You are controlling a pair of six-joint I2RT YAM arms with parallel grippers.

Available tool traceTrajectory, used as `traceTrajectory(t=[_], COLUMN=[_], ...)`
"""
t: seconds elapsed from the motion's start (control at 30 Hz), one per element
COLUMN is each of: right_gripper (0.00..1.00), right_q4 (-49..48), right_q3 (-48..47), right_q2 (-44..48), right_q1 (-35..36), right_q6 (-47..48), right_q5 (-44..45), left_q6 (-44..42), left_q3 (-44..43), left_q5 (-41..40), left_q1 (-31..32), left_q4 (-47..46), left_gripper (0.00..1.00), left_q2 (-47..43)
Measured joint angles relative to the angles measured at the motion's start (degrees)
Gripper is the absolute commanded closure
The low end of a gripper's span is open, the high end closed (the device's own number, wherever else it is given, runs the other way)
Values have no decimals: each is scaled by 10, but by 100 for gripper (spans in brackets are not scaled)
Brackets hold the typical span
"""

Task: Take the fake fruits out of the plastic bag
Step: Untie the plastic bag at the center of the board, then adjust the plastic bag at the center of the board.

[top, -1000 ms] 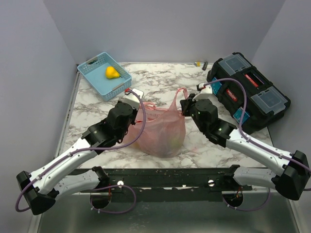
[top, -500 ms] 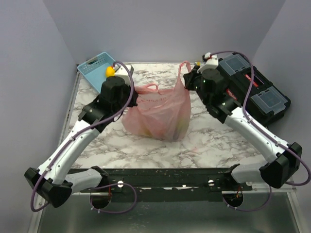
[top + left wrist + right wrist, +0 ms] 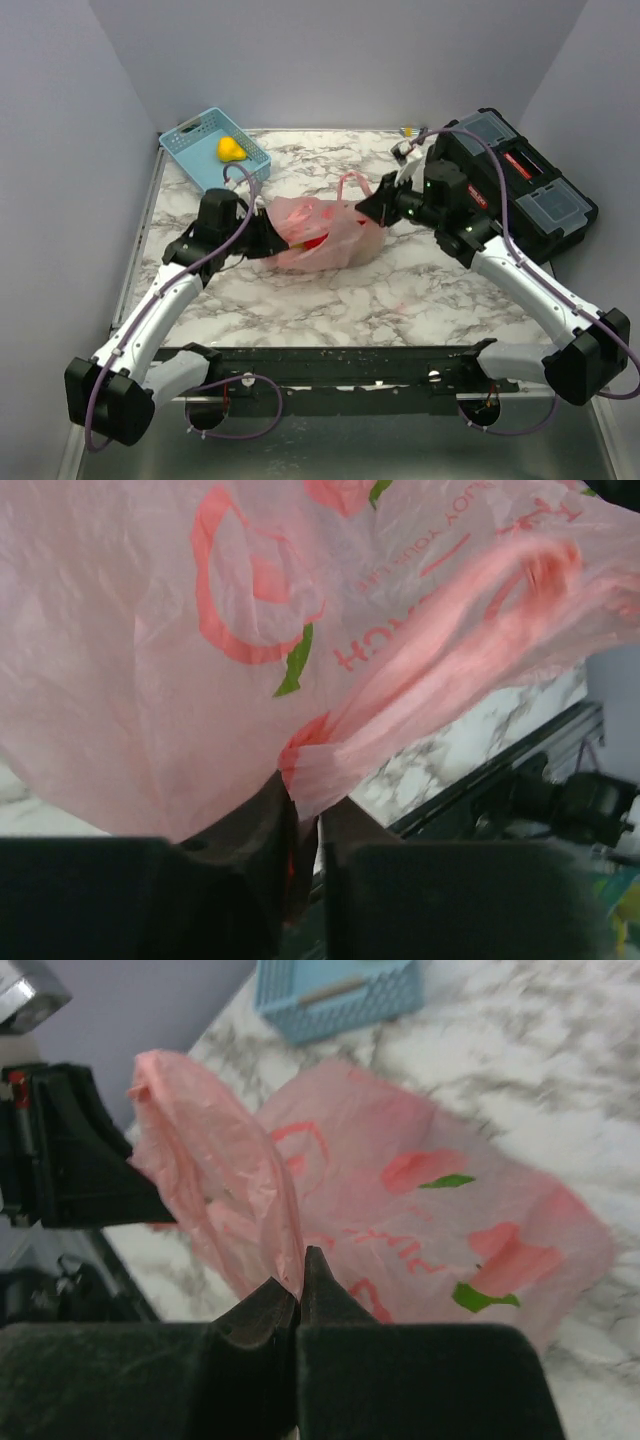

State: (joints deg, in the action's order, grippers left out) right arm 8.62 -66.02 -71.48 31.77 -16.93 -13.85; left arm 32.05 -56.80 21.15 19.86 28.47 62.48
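Observation:
The pink plastic bag [image 3: 322, 232] lies low and slumped on the marble table between my two grippers. A red fruit [image 3: 314, 241] shows through its film, with a yellow one beside it. My left gripper [image 3: 268, 238] is just opening on the bag's bunched left edge, which shows in the left wrist view [image 3: 308, 798] with the bag [image 3: 200, 650] filling that frame. My right gripper [image 3: 372, 211] is shut on the bag's right edge; in the right wrist view [image 3: 299, 1272] its jaws pinch a fold of the bag [image 3: 420, 1210]. A yellow pear-like fruit [image 3: 231, 150] lies in the blue basket.
The light blue slotted basket [image 3: 197, 160] stands at the back left and also shows in the right wrist view [image 3: 335, 990]. A black toolbox [image 3: 515, 185] stands at the right. Small items [image 3: 414, 131] lie at the back edge.
The left gripper has come down from a raised hold; the right one is still raised. The bag, lifted high half a second ago, has dropped and tipped flat onto the table between them.

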Motion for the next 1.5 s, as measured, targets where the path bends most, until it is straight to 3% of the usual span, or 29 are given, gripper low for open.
traceTrajectory(t=[0.17, 0.27, 0.37, 0.57, 0.67, 0.93, 1.07, 1.23, 1.33, 1.47, 1.5], right_gripper=[99, 99, 99, 99, 99, 99, 99, 99, 99, 97, 97], right_q4=[-13, -13, -17, -34, -47, -71, -69, -54, -50, -39, -35], right_q3=[113, 134, 134, 143, 159, 170, 170, 170, 173, 175, 176], right_q2=[16, 34, 57, 73, 73, 74, 78, 96, 105, 113, 113], right_q1=[2, 3, 3, 3, 3, 3, 3, 3, 3, 3, 3], right_q6=[-32, -42, -45, -56, -67, -77, -76, -69, -65, -59, -57], right_q5=[-128, -159, -170, -176, -178, -179, -178, -169, -162, -149, -144], left_q6=[16, 16, 3, -14, -11, 20, 34, 22, 17, 15, 16], left_q3=[129, 139, 114, 37, 12, -66, -65, -66, -78, -98, -102], left_q5=[30, 33, 34, 56, 46, -216, -336, -428, -470, -527, -538], left_q1=[0, 0, 0, 5, 43, 306, 367, 420, 435, 436, 436], left_q4=[16, 36, 62, 118, 145, 235, 269, 281, 287, 304, 312], left_gripper=[30, 16, 10, 8, 3, 1, 1, 1, 14, 65, 83], left_q2=[-103, -177, -234, -262, -248, -148, -93, -61, -45, 1, 14])
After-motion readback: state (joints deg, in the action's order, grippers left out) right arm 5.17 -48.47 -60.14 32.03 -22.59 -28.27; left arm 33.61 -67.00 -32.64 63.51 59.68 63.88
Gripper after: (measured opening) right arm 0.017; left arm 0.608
